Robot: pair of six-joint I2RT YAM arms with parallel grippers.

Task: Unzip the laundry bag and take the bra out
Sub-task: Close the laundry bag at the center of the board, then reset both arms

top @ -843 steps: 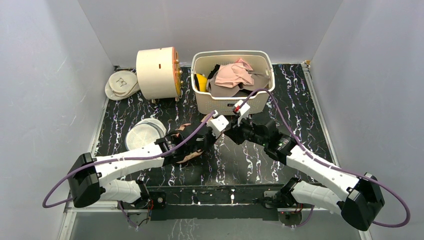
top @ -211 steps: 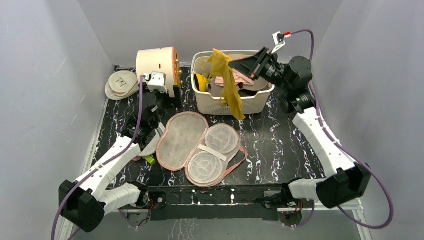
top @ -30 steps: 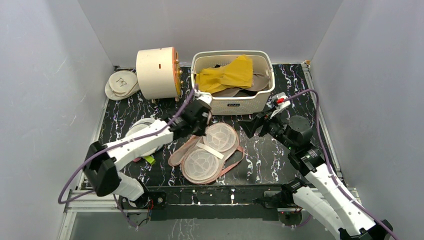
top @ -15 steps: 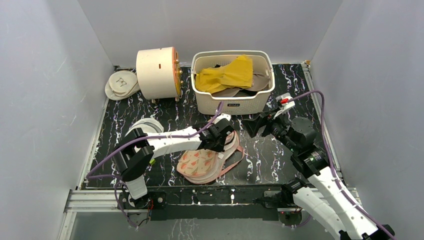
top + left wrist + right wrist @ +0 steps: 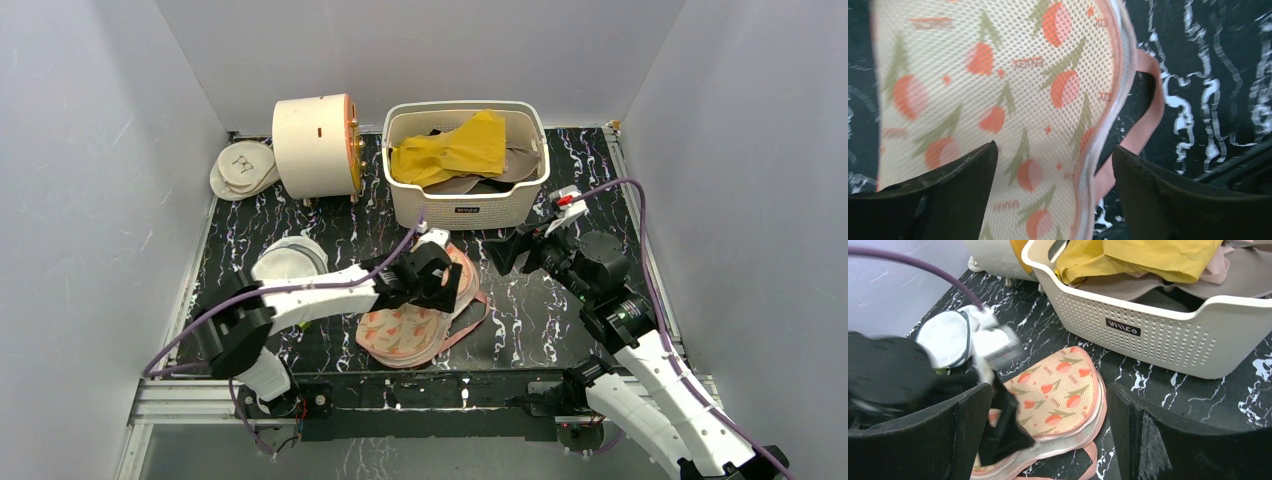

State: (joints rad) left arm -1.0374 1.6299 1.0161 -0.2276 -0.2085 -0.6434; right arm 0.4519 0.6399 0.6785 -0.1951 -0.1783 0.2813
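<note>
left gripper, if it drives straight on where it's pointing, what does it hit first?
The laundry bag: the left gripper points at its floral mesh face, jaws open, nothing in between. The pink strap lies off to the side. How close it is, I can't tell.

Laundry bag (image 5: 998, 100): fine open-weave mesh cloth, matt, w/ printed pattern. Edge trim is smooth pink tape. Strap (image 5: 1148, 115): flat pink webbing, slight sheen.
Desk (image 5: 540, 310): black marble-look surface w/ white veins, smooth, low sheen.
Basket (image 5: 1168, 340): white moulded plastic, perforated walls, satin finish.
Yellow cloth (image 5: 1148, 255): soft, matt, creased.
Mesh disc (image 5: 945, 335): white netting, matt.
Left claw (image 5: 1054, 150) & right claw (image 5: 1048, 390): fingers black, matt, faintly grainy; material can't be told.
</note>
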